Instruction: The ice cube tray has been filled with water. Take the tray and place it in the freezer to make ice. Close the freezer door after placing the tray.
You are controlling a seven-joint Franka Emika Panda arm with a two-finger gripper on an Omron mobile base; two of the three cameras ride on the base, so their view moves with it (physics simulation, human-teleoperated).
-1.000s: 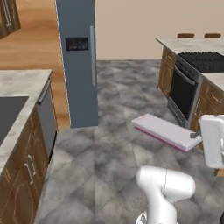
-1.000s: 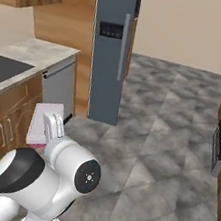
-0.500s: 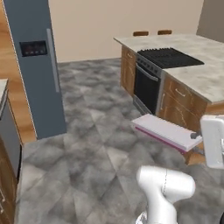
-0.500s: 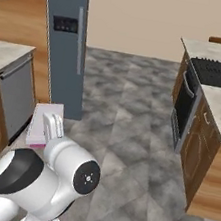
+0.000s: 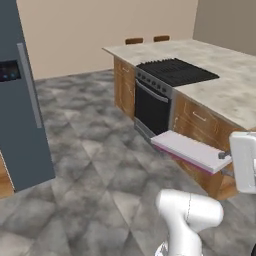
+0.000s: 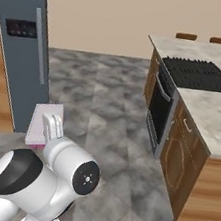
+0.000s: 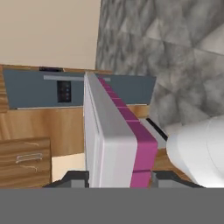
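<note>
One claw (image 7: 114, 178) grips the ice cube tray (image 5: 191, 150) above the floor (image 5: 100, 165).

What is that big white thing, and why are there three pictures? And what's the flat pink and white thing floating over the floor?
The white thing is a robot arm on a base that can roll through a pretend kitchen made on a computer. Two pictures come from cameras riding on the base, one behind the arm on its left and one on its right. The third camera sits on the robot's hand and looks along its fingers.

The flat thing is an ice cube tray, pale on top and pink underneath. It isn't floating: the hand is shut on one end and carries it above the floor. In the hand picture the tray stretches away between two dark fingertips.

The tall dark grey box is the freezer, with a small black screen on its closed door. On the other side is a counter with a black stove and an oven underneath.
</note>
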